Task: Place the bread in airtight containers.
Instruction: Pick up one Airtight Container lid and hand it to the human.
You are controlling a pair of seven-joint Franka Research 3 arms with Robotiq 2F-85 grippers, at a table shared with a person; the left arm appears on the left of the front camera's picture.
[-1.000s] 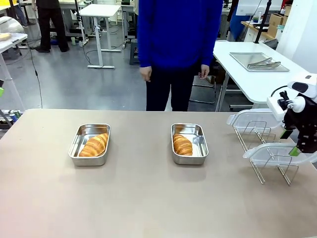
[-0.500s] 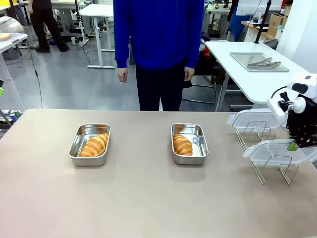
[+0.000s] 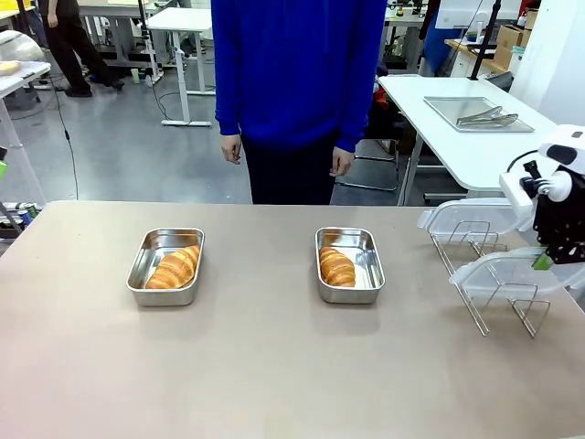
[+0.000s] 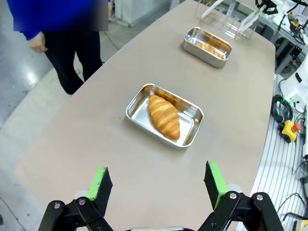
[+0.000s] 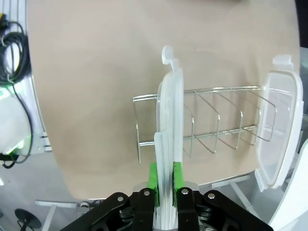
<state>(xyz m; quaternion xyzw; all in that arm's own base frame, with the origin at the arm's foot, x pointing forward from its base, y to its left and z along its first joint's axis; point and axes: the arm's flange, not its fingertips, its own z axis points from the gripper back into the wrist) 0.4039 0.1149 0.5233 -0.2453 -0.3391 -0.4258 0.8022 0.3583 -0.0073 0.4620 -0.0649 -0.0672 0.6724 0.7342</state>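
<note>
Left croissant (image 3: 175, 268): lying in the left tub (image 3: 164, 242), toward the table's (image 3: 274, 366) left edge, no lid on.
Right croissant (image 3: 336, 267): in the right tub (image 3: 367, 265), mid-table, uncovered too.
Right gripper (image 5: 164, 175): green pads clamped on a clear lid (image 5: 169, 120), which stands edge-on in the wire rack (image 5: 216, 125) by the right edge.
Second lid (image 5: 279, 125): leaning at the rack's other end.
Left gripper (image 4: 158, 185): fingers spread wide, nothing between them, above the table's left end.
Person (image 3: 297, 73): standing at the far edge, hands down.
</note>
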